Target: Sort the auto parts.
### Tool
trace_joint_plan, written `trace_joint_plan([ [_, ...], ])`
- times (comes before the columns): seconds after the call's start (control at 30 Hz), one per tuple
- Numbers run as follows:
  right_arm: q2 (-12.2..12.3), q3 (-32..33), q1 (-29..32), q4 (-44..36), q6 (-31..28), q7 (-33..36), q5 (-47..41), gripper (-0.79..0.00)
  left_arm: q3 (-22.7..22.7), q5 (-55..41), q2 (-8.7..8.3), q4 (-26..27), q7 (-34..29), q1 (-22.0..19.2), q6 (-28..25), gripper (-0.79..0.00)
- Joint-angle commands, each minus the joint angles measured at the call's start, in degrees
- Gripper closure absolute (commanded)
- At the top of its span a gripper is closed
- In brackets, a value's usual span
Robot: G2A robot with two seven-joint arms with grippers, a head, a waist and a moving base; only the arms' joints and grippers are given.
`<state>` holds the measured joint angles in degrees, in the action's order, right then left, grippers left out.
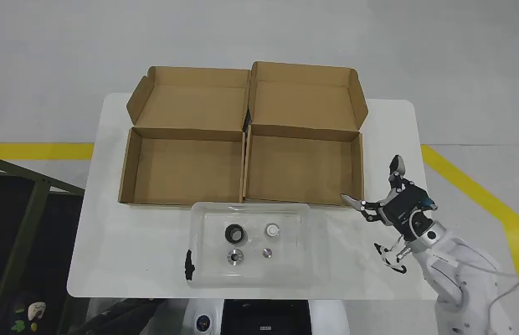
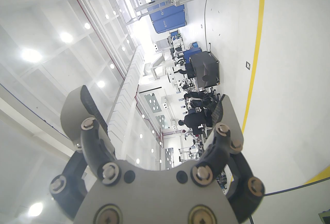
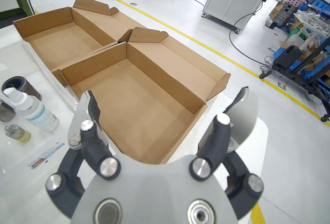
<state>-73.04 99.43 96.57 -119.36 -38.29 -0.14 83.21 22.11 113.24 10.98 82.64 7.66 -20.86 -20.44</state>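
Four parts stand in the clear tray, which lies to the left of my right gripper and well apart from it: a black cylinder, a white-capped bottle, a round metal piece and a small capped piece. My right gripper is spread wide and grips nothing. It hovers over the white table, just beside the near right corner of the right cardboard box. That box lies directly ahead of its fingertips, and the left cardboard box lies beyond it to the left. Both boxes have lids folded back and floors bare. My left gripper is also spread wide and unloaded, pointing out into the hall.
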Motion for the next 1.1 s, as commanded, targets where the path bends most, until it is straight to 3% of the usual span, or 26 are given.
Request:
trace_joint_plan([
  [0.0, 0.00, 0.00, 0.00, 0.00, 0.00, 0.00, 0.00, -0.785, 0.00, 0.00, 0.00, 0.00, 0.00, 0.00, 0.00, -0.785],
  [0.27, 0.13, -2.29, -0.25, 0.80, 0.35, 1.14, -2.33, -0.785, 0.00, 0.00, 0.00, 0.00, 0.00, 0.00, 0.00, -0.785],
  [1.07, 1.72, -19.23, -8.71, -0.32, -15.27, 16.82, -7.69, -0.785, 0.00, 0.00, 0.00, 0.00, 0.00, 0.00, 0.00, -0.785],
])
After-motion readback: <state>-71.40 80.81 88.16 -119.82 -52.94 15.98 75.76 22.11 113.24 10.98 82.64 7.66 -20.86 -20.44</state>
